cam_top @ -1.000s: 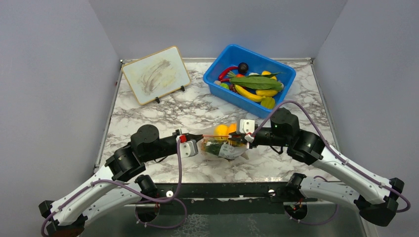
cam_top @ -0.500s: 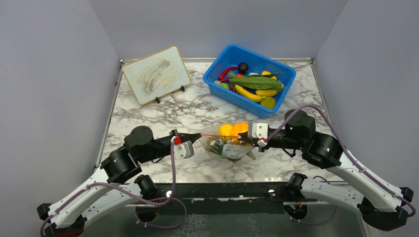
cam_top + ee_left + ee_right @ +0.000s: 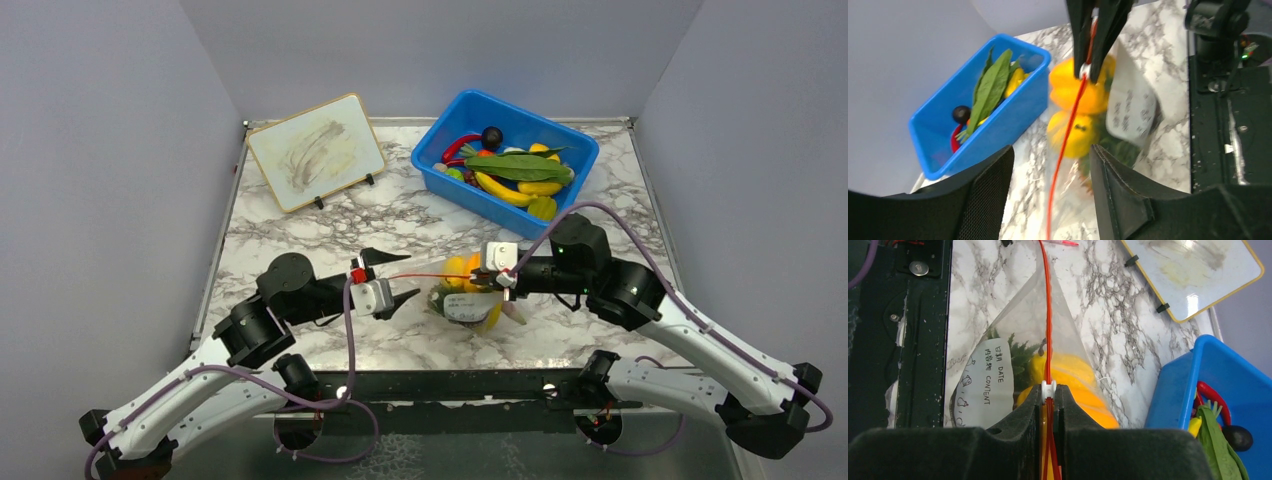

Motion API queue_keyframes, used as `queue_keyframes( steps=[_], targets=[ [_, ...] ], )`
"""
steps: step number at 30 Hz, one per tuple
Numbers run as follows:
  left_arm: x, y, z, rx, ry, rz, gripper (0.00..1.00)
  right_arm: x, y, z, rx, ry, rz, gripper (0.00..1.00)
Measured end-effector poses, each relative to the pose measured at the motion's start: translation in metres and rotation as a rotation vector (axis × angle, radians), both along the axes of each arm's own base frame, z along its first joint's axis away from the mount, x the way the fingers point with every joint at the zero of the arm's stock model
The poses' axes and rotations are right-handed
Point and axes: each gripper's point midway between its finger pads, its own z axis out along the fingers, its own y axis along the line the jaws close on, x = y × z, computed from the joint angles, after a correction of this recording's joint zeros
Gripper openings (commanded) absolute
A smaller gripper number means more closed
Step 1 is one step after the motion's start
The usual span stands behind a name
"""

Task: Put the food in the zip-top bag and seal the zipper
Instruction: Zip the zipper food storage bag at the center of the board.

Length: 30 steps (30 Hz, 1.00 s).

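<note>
With the left fingers (image 3: 1128, 200) wide at 9 o'clock, only the right fingers (image 3: 1013, 437) pinch the zipper (image 3: 1046, 315), so the loaded bag (image 3: 1015, 335) might twist loose.

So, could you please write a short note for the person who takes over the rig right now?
Left gripper: open, holding nothing.
Right gripper: shut on the thin red-orange zipper strip, at its white slider.
Clear crinkly zip-top bag: at that grip, orange toy food inside.
Blue plastic bin: holds other toy fruits.
Done: some food bagged.
To do: I cannot tell if the seal is complete; check it.
</note>
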Motion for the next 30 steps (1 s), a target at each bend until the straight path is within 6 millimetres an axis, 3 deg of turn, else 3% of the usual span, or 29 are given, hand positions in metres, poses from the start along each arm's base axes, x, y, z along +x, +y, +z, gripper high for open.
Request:
queue_keyframes(
  steps=[5,13,21,26,30],
  targets=[
    [-0.002,-0.019,-0.004,-0.015,0.053,-0.062,0.60,0.006,0.014,-0.009,-0.009,0.022,0.020,0.01],
    [0.003,-0.037,-0.030,0.041,0.103,-0.105,0.52,-0.001,0.027,-0.001,0.036,0.015,0.102,0.01],
    [0.003,-0.043,-0.038,0.058,0.123,-0.128,0.30,-0.004,0.034,0.000,0.058,0.010,0.148,0.01],
    [0.002,-0.044,-0.035,0.046,0.122,-0.133,0.00,-0.005,0.037,-0.002,0.061,0.015,0.164,0.01],
    [0.000,-0.042,-0.031,0.037,0.115,-0.135,0.00,-0.005,0.038,-0.002,0.068,0.011,0.166,0.01]
  ],
)
